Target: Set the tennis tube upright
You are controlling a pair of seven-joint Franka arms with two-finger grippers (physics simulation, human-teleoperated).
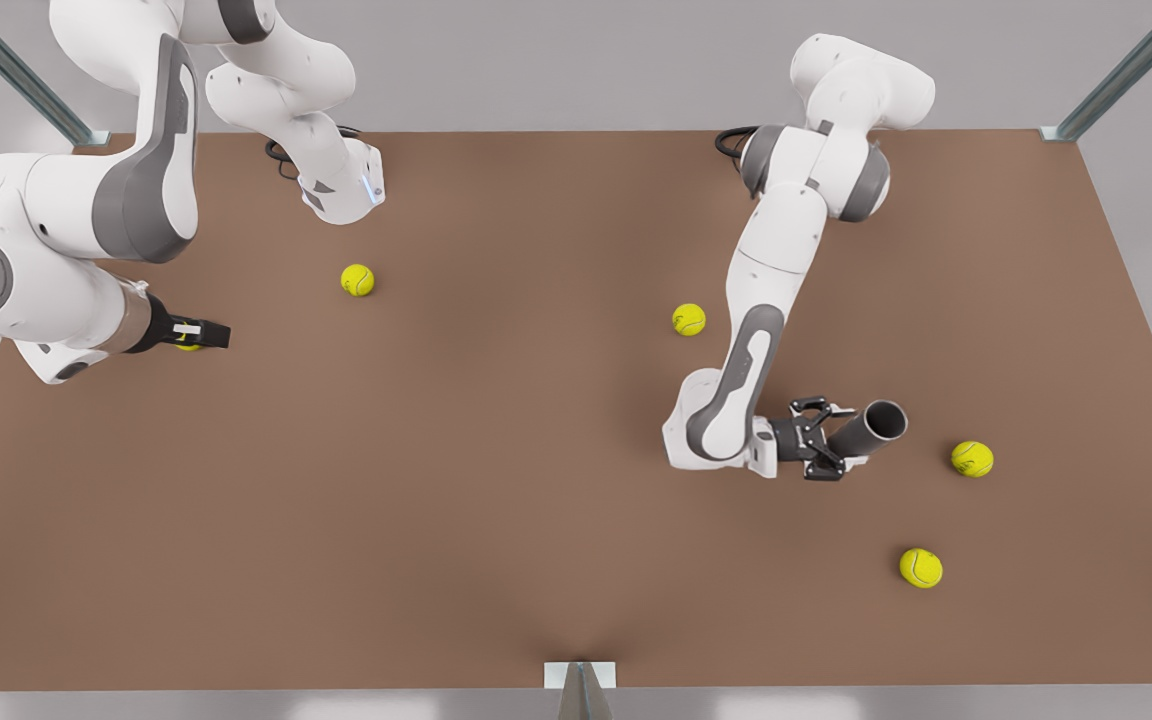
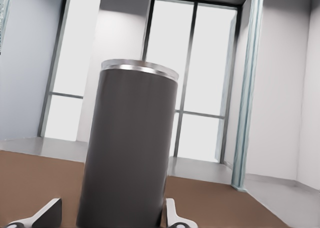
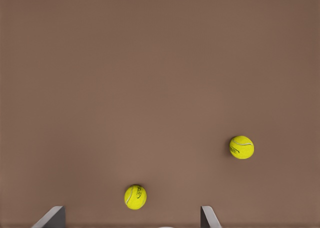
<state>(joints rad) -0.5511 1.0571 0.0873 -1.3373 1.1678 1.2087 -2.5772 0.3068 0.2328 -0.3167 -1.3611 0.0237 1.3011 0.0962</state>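
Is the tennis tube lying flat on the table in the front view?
No. The tennis tube is standing upright between the left gripper's open fingers, its open end raised toward the camera above the brown table.

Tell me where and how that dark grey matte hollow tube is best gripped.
Grip the dark grey matte tennis tube across its round wall near the closed lower end, coming in sideways from the front view's left. The left gripper already sits there, fingers on either side of the wall. That probably suits it: the open rim points up and stays free. The right gripper waits open above the brown table.
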